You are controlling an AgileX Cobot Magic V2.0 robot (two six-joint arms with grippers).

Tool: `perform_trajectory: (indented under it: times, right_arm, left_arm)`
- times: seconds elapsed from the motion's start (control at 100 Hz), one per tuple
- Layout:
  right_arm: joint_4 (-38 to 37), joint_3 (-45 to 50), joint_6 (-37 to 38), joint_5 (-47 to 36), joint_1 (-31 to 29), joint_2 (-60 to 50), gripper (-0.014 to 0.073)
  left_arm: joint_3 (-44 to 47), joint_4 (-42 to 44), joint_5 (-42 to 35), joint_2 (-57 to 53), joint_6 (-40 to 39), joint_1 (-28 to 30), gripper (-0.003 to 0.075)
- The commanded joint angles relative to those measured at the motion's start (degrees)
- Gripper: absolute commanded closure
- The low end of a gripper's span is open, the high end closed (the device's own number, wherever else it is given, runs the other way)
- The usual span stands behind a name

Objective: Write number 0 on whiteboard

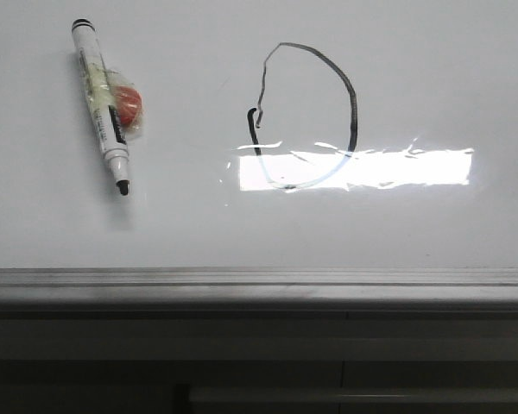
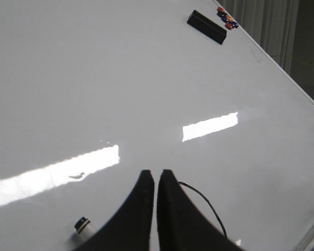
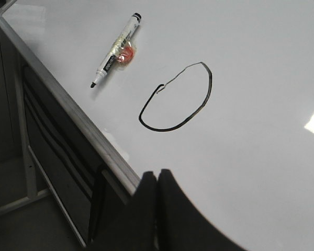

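Note:
The whiteboard (image 1: 432,60) lies flat with a bright glare strip across it. The number 0 (image 1: 353,103) is drawn on it as an uneven black loop; its lower part washes out in the glare. It shows whole in the right wrist view as the number 0 (image 3: 210,89). An uncapped black marker (image 1: 104,108) with a red lump taped to it lies on the board, left of the loop. My left gripper (image 2: 156,173) is shut and empty above the board, between the marker's end (image 2: 83,225) and the loop's line (image 2: 206,202). My right gripper (image 3: 157,173) is shut and empty at the board's near edge.
A grey metal edge strip (image 1: 259,278) runs along the board's near side, with dark drawers (image 3: 57,157) below it. A black eraser (image 2: 206,26) and small coloured magnets (image 2: 227,18) sit near the board's right-hand edge.

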Motion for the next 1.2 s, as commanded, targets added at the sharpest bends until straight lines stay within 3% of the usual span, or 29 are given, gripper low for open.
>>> perform_trajectory:
  times: [0.0,0.14,0.2,0.33,0.37,0.44,0.61,0.72,1.19]
  right_arm:
    - [-1.0,-1.3,0.3,-4.2,-0.3,0.7,0.0662]
    - [-1.0,-1.3,0.3,-4.2,-0.3,0.7,0.0662]
    - [-1.0,-1.3,0.3,-4.2,-0.3,0.7,0.0662]
    - [-1.0,-1.3,0.3,-4.2,-0.3,0.7,0.0662]
    - [-1.0,-1.3,0.3,-4.2,-0.3,0.7,0.0662]
    - [-1.0,-1.3,0.3,-4.2,-0.3,0.7,0.0662]
    - [-1.0,-1.3,0.3,-4.1,-0.3,0.7,0.0662]
    - [-1.0,-1.3,0.3,-4.1,-0.3,0.7,0.0662]
    - [-1.0,-1.3,0.3,-4.1,-0.3,0.7,0.0662]
  left_arm:
    - [-1.7,-4.2,-2.8,0.3,3.5,0.1,0.0739]
    - [-1.7,-5.9,-2.3,0.1,3.4,0.1,0.0739]
    - [-1.7,-1.2,-2.5,-0.5,1.3,0.7,0.0740]
    - [-1.4,11.3,-1.3,-1.4,-24.2,4.3,0.0740]
    - [-0.8,11.2,-1.3,-1.9,-26.1,5.3,0.0740]
    - [0.4,6.2,-1.8,-3.2,-21.0,6.4,0.0740]
    - [4.4,-17.5,-4.9,-9.3,15.3,6.6,0.0739]
    - [6.5,-29.9,-4.2,-13.7,28.1,6.8,0.0739]
    - [9.9,-35.4,-5.7,-15.6,27.9,7.8,0.0740]
